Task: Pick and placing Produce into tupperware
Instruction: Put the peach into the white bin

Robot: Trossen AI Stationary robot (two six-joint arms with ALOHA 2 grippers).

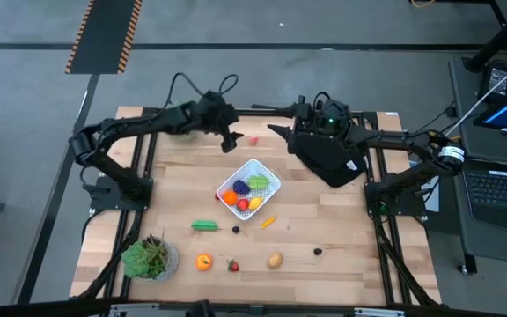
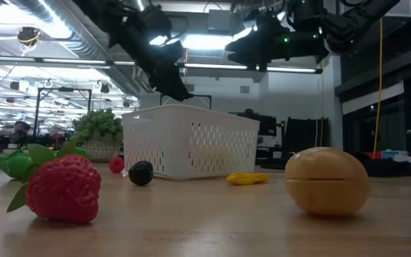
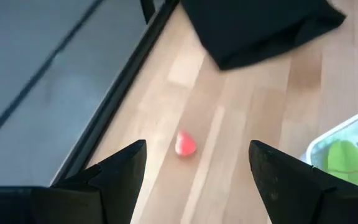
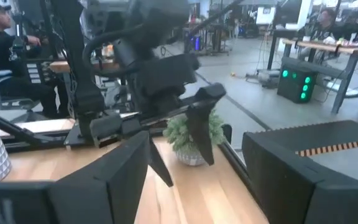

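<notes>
wooden table (image 1: 324, 273), landmark: white tupperware (image 1: 272, 174), a square mesh-walled container set cornerwise near the table's middle.

in the tupperware: orange piece (image 1: 229, 197), purple piece (image 1: 240, 186), green leafy piece (image 1: 259, 182), yellow piece (image 1: 254, 202), red piece (image 1: 243, 205).

produce outside the tupperware, all on the bare wood:
- small red piece (image 1: 253, 139), beyond the tupperware toward the far edge, apart from it; in the left wrist view it lies between the two fingers' line of sight (image 3: 185, 144).
- green pod-shaped piece (image 1: 205, 225), on the near left of the tupperware.
- small dark berry (image 1: 236, 230), just near-side of the tupperware.
- yellow-orange sliver (image 1: 268, 222), close to the tupperware's near corner.
- orange fruit (image 1: 203, 261), strawberry (image 1: 233, 265), tan potato-like piece (image 1: 275, 260), in a loose row well toward the near edge.
- second dark berry (image 1: 318, 251), near right of the tupperware.

left gripper (image 1: 234, 141): raised above the table beyond the tupperware, just beside the small red piece, fingers (image 3: 120, 171) spread apart, holding nothing.

right gripper (image 1: 274, 129): raised over the far side of the table, right of the small red piece, jaws apart, empty.

black cloth (image 1: 333, 158): beyond and right of the tupperware, under the right arm.

potted plant (image 1: 150, 257): near left corner, well apart from the tupperware.
</notes>
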